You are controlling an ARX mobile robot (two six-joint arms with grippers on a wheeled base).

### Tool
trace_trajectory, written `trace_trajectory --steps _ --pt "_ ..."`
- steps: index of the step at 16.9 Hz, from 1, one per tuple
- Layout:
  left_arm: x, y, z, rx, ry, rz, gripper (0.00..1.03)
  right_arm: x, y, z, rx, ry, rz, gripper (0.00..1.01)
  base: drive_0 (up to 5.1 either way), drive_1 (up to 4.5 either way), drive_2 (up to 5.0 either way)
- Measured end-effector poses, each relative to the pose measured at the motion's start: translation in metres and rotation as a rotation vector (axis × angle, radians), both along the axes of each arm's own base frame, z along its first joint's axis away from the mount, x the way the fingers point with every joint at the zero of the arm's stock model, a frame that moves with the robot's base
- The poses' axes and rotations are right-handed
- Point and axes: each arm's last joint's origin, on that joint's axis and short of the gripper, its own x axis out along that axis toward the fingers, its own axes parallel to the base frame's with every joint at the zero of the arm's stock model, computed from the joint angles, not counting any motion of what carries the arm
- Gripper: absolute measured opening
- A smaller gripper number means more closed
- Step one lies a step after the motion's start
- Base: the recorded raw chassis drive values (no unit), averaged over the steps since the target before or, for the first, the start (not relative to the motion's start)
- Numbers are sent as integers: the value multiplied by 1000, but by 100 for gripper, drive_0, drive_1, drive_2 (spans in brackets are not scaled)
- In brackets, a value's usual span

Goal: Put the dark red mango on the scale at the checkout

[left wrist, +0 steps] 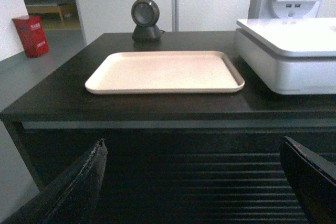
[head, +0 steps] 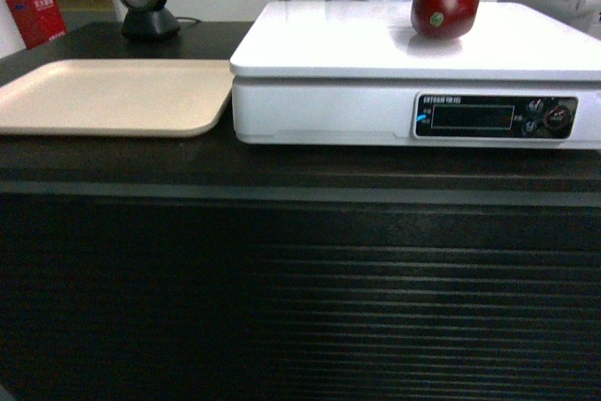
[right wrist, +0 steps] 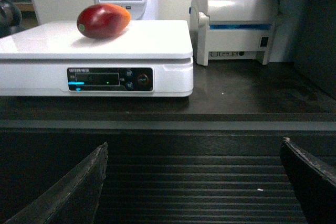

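The dark red mango (head: 444, 5) lies on the flat top plate of the white scale (head: 357, 91), toward its back right; in the right wrist view the mango (right wrist: 103, 20) shows an orange end. The scale stands on the black checkout (head: 282, 260) counter. My left gripper (left wrist: 193, 148) is open and empty, low in front of the ribbed counter face. My right gripper (right wrist: 193, 148) is also open and empty, below the counter edge in front of the scale (right wrist: 94, 61). Neither gripper shows in the head view.
A flat beige tray (head: 113, 96) lies left of the scale. A round black scanner (head: 146, 2) stands behind the tray. A white and blue printer (right wrist: 236, 22) sits right of the scale. A red box (left wrist: 31, 35) stands on the floor far left.
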Motion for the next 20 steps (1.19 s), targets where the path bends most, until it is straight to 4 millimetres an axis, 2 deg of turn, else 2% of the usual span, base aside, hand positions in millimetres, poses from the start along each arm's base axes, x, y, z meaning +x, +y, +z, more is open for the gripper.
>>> trace_trajectory --steps 20 --pt "0 0 0 0 4 1 98 0 0 -1 0 6 1 98 0 0 0"
